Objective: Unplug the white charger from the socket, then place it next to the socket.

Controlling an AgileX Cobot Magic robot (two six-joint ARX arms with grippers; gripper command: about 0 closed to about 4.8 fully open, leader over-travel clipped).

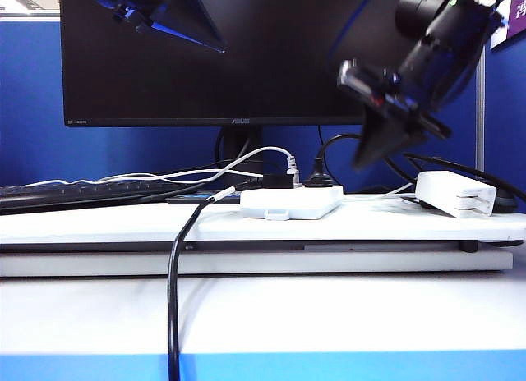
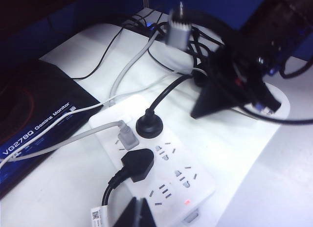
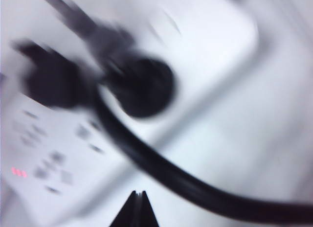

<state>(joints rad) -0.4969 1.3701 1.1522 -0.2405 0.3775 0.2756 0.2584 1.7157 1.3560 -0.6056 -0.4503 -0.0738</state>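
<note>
White boxy charger (image 1: 454,194) beside flat, round-cornered socket (image 1: 291,202).

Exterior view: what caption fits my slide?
White charger lies unplugged right of the socket; shut right end effector hovers between them.

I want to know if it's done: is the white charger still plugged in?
Out. The white charger lies on its side right of the socket, prongs showing.
</note>
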